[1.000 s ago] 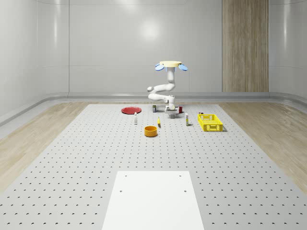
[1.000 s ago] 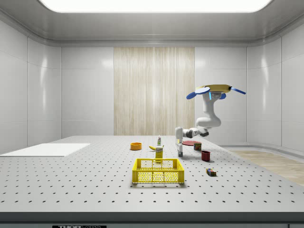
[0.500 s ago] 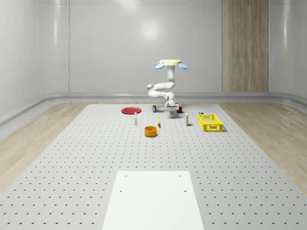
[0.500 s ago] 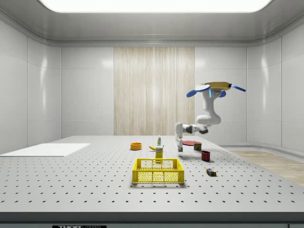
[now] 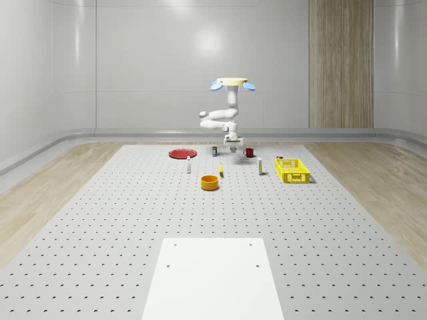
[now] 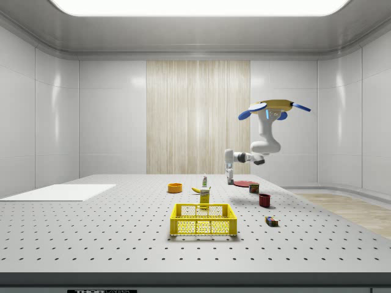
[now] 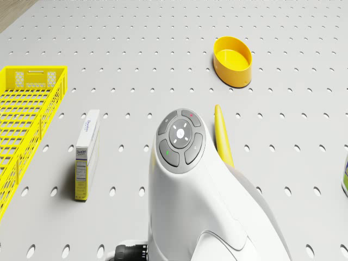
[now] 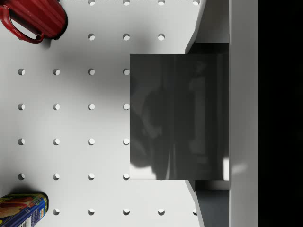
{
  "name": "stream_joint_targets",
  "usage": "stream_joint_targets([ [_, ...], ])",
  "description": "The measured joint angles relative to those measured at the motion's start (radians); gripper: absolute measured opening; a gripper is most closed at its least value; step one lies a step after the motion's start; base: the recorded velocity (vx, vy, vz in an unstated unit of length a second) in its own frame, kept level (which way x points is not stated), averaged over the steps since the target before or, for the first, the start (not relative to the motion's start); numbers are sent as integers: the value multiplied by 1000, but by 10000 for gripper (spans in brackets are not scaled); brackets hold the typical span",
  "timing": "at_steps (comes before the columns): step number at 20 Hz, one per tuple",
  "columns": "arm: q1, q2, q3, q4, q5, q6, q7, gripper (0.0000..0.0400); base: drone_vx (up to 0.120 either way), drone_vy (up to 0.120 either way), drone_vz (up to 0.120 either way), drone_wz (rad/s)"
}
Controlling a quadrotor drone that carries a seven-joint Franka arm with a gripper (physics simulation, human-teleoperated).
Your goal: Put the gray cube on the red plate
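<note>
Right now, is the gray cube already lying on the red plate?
No: in the wrist view the gray cube sits between the gripper fingers above the table, and the red plate lies apart.

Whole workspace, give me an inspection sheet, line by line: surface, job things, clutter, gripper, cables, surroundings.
Surface: gray perforated table with a white panel at its near end.
Job's things: gray cube sits between the fingers, lifted off the table; red plate lies flat toward the whole-scene view's left of the robot.
Clutter: yellow basket, yellow bowl, banana, small carton, red mug, can, small bottle.
Gripper: gripper shut on the gray cube, hanging below the drone, which hovers over the table's far end.
Cables: nothing seen.
Surroundings: pale walls, wood wall panel, wood floor strips beside the table.
</note>
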Motion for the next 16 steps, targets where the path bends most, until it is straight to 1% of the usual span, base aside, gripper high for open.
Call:
stream_joint_targets([
  [13, -10, -27, 7, 1, 16, 23, 9, 250, -120, -120, 0, 0],
  [16, -12, -32, 8, 2, 18, 28, 11, 250, 0, -120, 0, 0],
])
